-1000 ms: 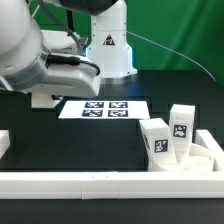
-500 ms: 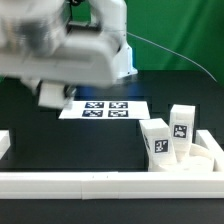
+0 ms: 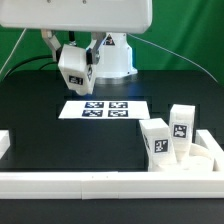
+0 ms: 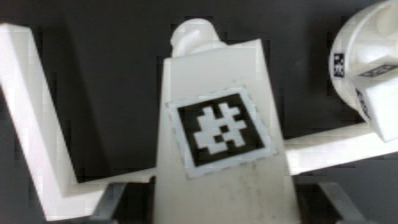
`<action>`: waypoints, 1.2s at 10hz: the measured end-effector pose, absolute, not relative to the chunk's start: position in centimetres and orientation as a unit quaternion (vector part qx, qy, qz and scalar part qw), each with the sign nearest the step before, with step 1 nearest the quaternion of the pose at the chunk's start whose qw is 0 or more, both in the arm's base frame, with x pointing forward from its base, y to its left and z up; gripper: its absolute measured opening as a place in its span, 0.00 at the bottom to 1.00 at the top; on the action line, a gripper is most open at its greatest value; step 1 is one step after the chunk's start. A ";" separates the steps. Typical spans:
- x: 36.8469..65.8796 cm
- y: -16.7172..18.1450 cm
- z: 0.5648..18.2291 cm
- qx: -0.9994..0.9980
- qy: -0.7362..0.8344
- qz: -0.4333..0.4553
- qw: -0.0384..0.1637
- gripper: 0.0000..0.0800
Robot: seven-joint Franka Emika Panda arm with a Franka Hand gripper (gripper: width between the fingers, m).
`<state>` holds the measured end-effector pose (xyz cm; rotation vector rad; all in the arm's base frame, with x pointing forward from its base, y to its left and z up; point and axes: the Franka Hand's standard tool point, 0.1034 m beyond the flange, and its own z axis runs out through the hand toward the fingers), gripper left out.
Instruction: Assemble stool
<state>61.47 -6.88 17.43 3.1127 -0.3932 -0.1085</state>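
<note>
Your tool [image 4: 210,190] is clamped on one stool leg [image 3: 76,70], lifted high above the desk. It looks light, stiff and slick, so grip its flat sides.

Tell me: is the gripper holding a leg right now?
Yes. The gripper is shut on a tagged leg in the wrist view, lifted above the black table.

A robotics lab: a black table [image 3: 60,135] carries a marker board [image 3: 104,108] lying farther back than the gripper [image 3: 76,72], a white robot base [image 3: 110,55] stands behind it, a green backdrop [image 3: 185,35] beyond, and a long white rail [image 3: 100,181] fences the front
</note>
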 end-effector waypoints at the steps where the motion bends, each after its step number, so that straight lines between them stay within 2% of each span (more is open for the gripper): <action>1: 62.0 -6.8 17.5 0.992 -0.124 0.011 0.005 0.41; 2: 62.2 -6.3 17.6 0.992 -0.122 0.045 0.006 0.41; 4: 64.0 -1.3 20.1 0.982 -0.133 0.135 -0.012 0.41; 6: 65.3 2.3 21.1 0.970 -0.145 0.195 -0.025 0.41; 7: 65.2 2.9 20.4 0.967 -0.152 0.204 -0.025 0.41; 10: 65.1 3.1 20.2 0.967 -0.149 0.205 -0.025 0.41; 12: 65.0 5.4 19.1 0.958 -0.152 0.241 -0.044 0.41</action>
